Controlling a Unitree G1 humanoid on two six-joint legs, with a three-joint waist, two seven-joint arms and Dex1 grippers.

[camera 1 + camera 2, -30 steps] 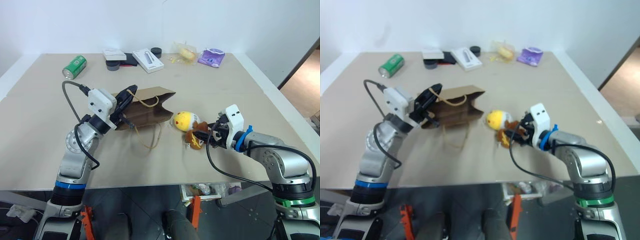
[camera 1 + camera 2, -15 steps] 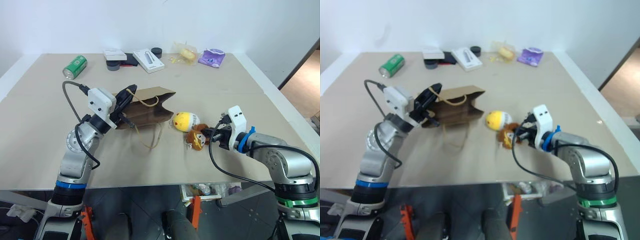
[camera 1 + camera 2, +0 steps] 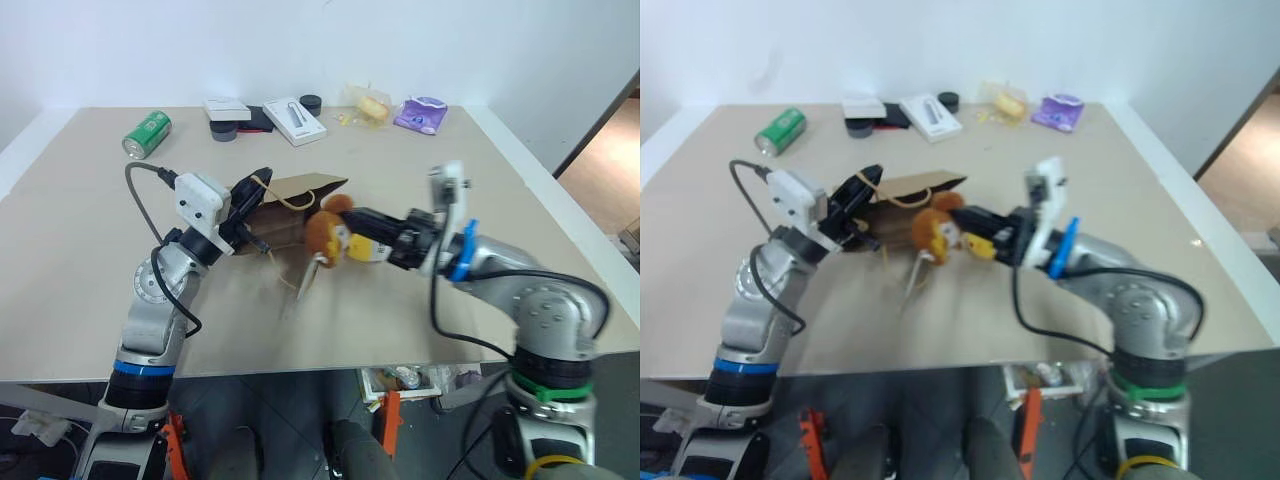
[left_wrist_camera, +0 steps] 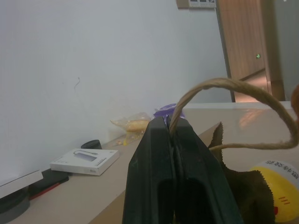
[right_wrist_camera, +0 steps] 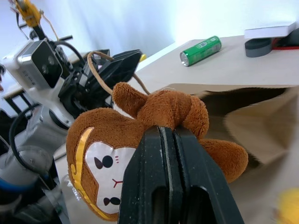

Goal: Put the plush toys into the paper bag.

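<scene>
The paper bag [image 3: 296,206] lies on its side on the table, mouth facing right. My left gripper [image 3: 260,182] is shut on its upper twine handle [image 4: 219,86] and holds that side up. The brown plush toy [image 3: 325,232] with the tan face hangs well above the table at the bag's mouth, with my right gripper [image 3: 350,216] shut on it. In the right wrist view the fingers [image 5: 154,154] pinch the brown toy [image 5: 117,154] beside its face. The yellow plush toy [image 3: 366,250] lies on the table under my right gripper.
Along the table's far edge lie a green can [image 3: 148,134], a white box [image 3: 296,120], another white box on dark round items [image 3: 229,110], a yellow item in a clear wrapper [image 3: 370,104] and a purple packet [image 3: 422,114]. The bag's lower twine handle [image 3: 303,282] trails toward the front.
My right gripper shut on the brown toy, lifted it and carried it left to the bag's mouth. The yellow toy stayed put. The left gripper kept its hold on the handle.
</scene>
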